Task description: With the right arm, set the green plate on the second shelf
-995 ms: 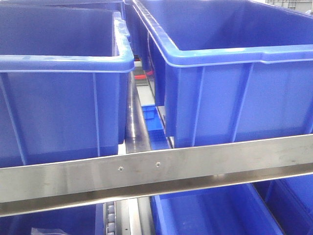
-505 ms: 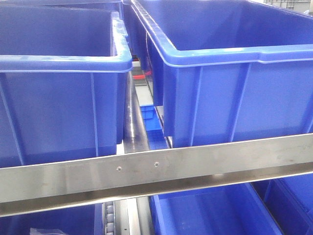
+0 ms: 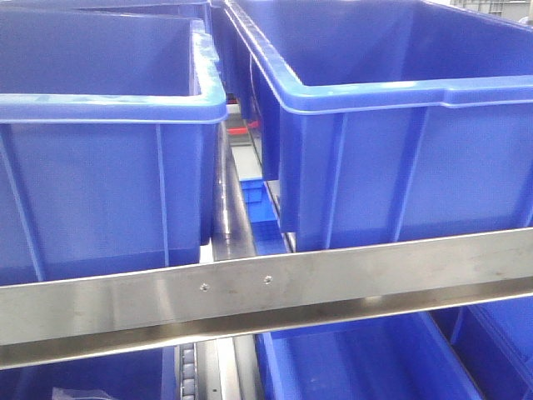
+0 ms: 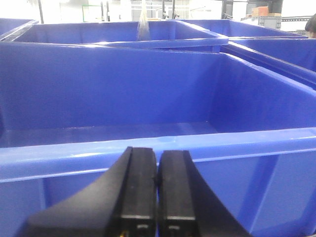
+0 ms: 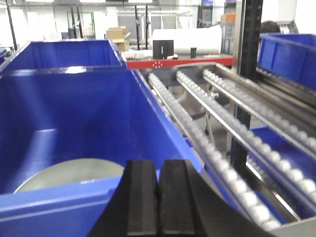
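The matte, pale green plate [image 5: 69, 174] lies flat inside a glossy blue plastic bin [image 5: 74, 118], beside steel roller tracks [image 5: 212, 143]. The right gripper [image 5: 158, 197] hovers at the bin's rim, black pads pressed together and empty; the left gripper [image 4: 156, 192] is likewise closed.

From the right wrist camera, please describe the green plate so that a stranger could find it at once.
Find the deep blue bin left of the roller tracks. On its floor, behind the near wall, lies the green plate, partly hidden. It is the only pale, round thing among blue plastic.
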You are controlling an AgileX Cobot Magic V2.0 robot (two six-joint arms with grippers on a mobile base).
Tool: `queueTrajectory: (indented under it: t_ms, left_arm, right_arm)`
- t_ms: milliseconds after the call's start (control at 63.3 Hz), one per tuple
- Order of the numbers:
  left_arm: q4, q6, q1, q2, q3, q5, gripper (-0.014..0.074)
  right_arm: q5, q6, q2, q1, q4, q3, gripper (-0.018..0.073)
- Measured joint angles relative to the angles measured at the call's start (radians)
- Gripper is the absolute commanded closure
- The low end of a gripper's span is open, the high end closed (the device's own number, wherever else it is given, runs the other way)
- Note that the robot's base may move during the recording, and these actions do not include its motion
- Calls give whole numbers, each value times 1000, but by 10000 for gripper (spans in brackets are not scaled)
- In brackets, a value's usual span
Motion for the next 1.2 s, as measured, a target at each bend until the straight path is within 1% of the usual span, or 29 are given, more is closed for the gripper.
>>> queueTrajectory:
  t_ms: [63, 95, 284, 379, 521, 679, 884, 1121, 1200]
  left_arm:
    - [0, 0, 0, 0, 0, 0, 466]
    - [0, 0, 0, 0, 0, 0, 466]
    - [0, 0, 0, 0, 0, 0, 466]
    - [0, 0, 0, 0, 0, 0, 466]
    - [0, 0, 0, 0, 0, 0, 466]
    - [0, 0, 0, 0, 0, 0, 466]
    - [0, 0, 0, 0, 0, 0, 466]
    - [0, 0, 0, 0, 0, 0, 466]
    - [0, 0, 0, 0, 0, 0, 466]
  right_arm:
    - [-2, 29, 0, 0, -10, 19, 481]
    - [-6, 50, 0, 0, -34, 31, 481]
    - [-19, 224, 0, 0, -240, 101, 481]
    - [-64, 257, -3, 0, -288, 135, 481]
    - [-128, 271, -59, 0, -306, 203, 481]
    - [-79, 273, -192, 28, -313, 215, 481]
    - [-36, 275, -203, 61, -313, 215, 481]
    - [-32, 275, -203, 155, -314, 215, 481]
    - [-32, 275, -203, 163, -314, 215, 481]
